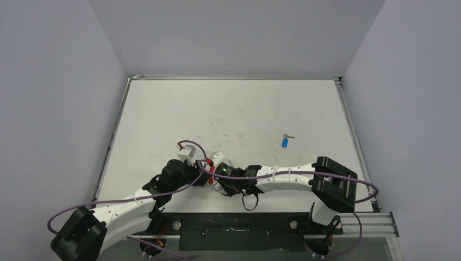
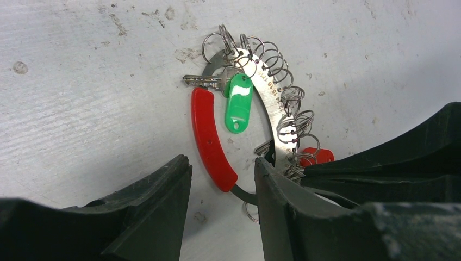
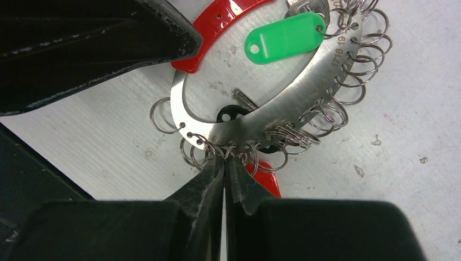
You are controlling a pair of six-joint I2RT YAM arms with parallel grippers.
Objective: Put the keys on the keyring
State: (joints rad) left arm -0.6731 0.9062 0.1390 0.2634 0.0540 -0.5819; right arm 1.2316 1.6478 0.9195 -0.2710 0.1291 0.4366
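Table [image 1: 234,109]: flat white surface, scuffed and speckled with grey marks, carrying everything named below.
Keyring [image 2: 277,119]: flat, polished steel band, stamped with small numbers, curving into an oval loop and lying flat between the two arms near the table's front.
Red section [image 2: 209,136]: smooth, glossy plastic arc closing one side of the loop.
Wire loops [image 3: 348,81]: many small round split rings of thin bright wire, hanging in a row along the band's outer rim.
Green key [image 2: 238,103]: oblong, glossy plastic head with a small hole, lying inside the loop with one end against the band; its toothed silver blade is pointing outward.
Blue key [image 1: 285,142]: small rounded blue head with a short silver blade, lying alone on the table, well apart from the keyring.
Red key [image 2: 318,156]: only a rounded red head is showing, just outside the band.
Left end effector [image 2: 220,168]: matte black fingers standing spread, the red section's end lying between them.
Right end effector [image 3: 224,163]: textured black tips pressing together, pinching the wire loops at the band's rim.
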